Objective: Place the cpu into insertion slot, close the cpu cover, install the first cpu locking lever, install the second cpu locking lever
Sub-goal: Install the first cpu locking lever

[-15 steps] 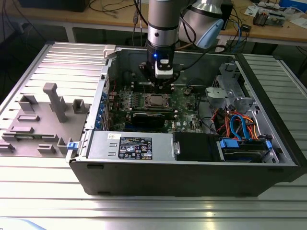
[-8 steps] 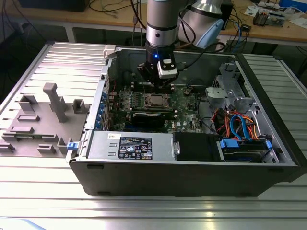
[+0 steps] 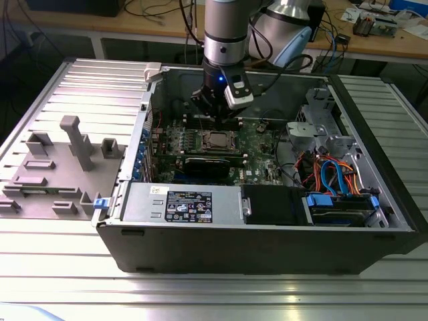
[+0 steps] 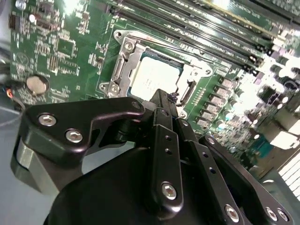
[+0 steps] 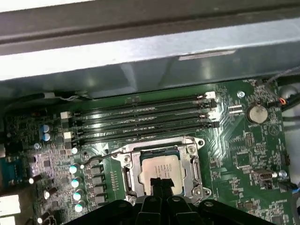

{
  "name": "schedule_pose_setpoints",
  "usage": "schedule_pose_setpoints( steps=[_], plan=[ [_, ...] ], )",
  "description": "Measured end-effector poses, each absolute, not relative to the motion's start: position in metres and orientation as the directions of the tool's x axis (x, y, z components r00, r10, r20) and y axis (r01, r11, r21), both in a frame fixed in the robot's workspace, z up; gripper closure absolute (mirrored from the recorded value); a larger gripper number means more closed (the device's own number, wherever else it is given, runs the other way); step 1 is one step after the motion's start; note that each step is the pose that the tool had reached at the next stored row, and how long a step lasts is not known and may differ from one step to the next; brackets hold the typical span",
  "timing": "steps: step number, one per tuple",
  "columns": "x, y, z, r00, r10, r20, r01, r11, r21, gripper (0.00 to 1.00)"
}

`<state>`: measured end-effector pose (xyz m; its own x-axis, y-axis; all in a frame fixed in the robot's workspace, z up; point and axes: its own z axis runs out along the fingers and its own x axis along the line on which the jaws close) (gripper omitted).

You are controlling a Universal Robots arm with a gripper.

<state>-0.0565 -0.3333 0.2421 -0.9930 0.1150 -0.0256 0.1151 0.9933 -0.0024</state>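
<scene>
Currently I log gripper (image 5: pixel 161 182) jaws pressed together just above the cpu (image 5: pixel 158 166), framed by the lowered cpu cover (image 5: pixel 193 164).

A big silver metal table with long ridges (image 3: pixel 200 294) takes up most of the exterior view, and light shines bright along its near edge. On it, toward the exterior view's left, lies a flat grey plastic tray with little upright blocks (image 3: pixel 53 167). Behind the table stands a long light-brown wooden desk (image 3: pixel 160 25) on white legs (image 3: pixel 100 47). Black cables (image 3: pixel 150 8) and small bits lie on the desk. Under it the room is dark.
</scene>
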Motion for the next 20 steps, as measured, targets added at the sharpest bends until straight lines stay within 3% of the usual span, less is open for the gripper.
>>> schedule_pose_setpoints(
  steps=[5, 20],
  plan=[
    [-0.056, -0.333, 0.242, -1.000, 0.012, -0.026, 0.013, 1.000, -0.002, 0.89],
    [-0.084, -0.333, 0.242, -1.000, 0.010, -0.028, 0.010, 1.000, -0.001, 0.89]
  ],
)
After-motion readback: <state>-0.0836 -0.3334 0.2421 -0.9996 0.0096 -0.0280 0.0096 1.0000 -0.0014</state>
